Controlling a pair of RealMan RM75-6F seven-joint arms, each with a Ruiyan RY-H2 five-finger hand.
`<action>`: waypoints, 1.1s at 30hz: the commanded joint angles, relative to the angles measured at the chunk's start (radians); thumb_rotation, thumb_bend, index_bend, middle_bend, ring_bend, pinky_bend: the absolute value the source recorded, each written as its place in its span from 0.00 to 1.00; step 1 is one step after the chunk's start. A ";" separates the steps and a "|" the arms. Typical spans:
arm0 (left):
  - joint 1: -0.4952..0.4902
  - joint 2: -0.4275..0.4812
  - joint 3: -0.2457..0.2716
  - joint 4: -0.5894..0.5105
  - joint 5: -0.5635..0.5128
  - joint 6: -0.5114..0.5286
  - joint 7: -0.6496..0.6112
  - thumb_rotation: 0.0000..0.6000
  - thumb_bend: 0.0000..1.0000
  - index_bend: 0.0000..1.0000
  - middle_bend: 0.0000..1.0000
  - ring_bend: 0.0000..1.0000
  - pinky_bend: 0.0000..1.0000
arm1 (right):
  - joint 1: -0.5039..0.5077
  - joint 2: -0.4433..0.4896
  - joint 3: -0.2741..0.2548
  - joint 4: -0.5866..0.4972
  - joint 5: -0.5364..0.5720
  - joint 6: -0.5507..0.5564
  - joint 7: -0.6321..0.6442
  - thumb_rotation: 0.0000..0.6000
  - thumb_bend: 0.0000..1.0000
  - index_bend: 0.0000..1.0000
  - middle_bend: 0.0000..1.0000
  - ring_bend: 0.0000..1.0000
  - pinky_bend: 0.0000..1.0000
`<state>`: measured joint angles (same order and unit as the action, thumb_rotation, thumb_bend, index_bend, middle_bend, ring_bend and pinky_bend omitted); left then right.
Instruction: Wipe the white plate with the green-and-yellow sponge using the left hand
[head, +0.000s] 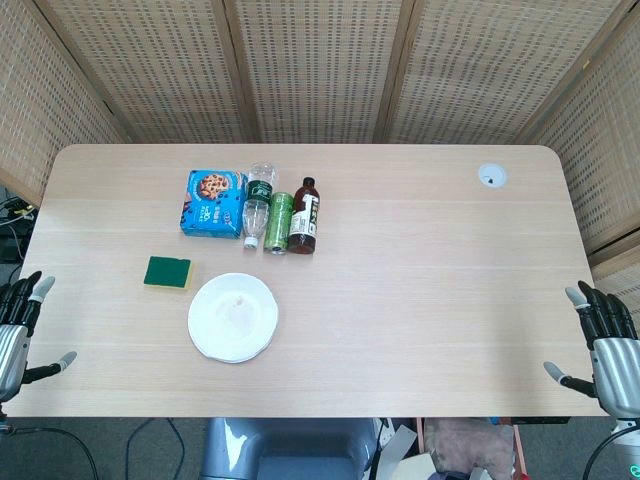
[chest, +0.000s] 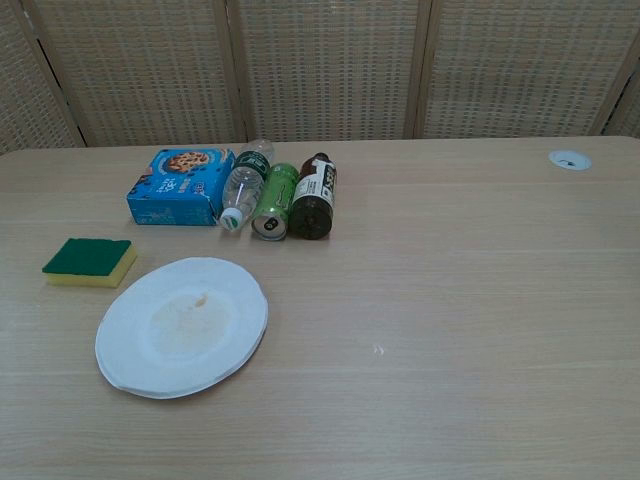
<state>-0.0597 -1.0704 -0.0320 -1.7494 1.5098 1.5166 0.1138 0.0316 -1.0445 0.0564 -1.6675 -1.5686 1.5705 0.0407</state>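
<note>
The sponge (head: 167, 271) lay beside the plate (head: 233, 316) near the table's (head: 420, 280) left edge, within reach of the left hand (head: 18, 325), empty and spread like the right hand (head: 603, 345).

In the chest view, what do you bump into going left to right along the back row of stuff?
Blue cookie box → clear water bottle → green can → dark bottle → round table hole.

Left hand (head: 20, 335): silver-grey metal palm shell, black fingers, pale grey fingertip caps; thumb black with light tip.
Right hand (head: 603, 345): same build, silver-grey ribbed palm, black fingers, grey tips.
Cables: black lead below each hand.
Chest view: neither hand shows.
</note>
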 joint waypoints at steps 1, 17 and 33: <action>-0.001 -0.003 0.000 0.001 -0.001 -0.002 0.006 1.00 0.00 0.00 0.00 0.00 0.00 | 0.000 0.001 0.000 0.001 0.000 -0.001 0.002 1.00 0.00 0.00 0.00 0.00 0.00; -0.117 -0.054 -0.041 0.071 -0.081 -0.197 0.000 1.00 0.00 0.00 0.00 0.00 0.00 | -0.002 0.017 0.013 -0.001 0.029 -0.007 0.041 1.00 0.00 0.00 0.00 0.00 0.00; -0.457 -0.399 -0.133 0.623 -0.223 -0.641 -0.023 1.00 0.00 0.00 0.00 0.00 0.15 | 0.029 -0.004 0.031 0.017 0.104 -0.084 0.001 1.00 0.00 0.00 0.00 0.00 0.00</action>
<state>-0.4437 -1.3796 -0.1547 -1.2468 1.3000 0.9630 0.1259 0.0582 -1.0461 0.0862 -1.6527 -1.4677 1.4899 0.0460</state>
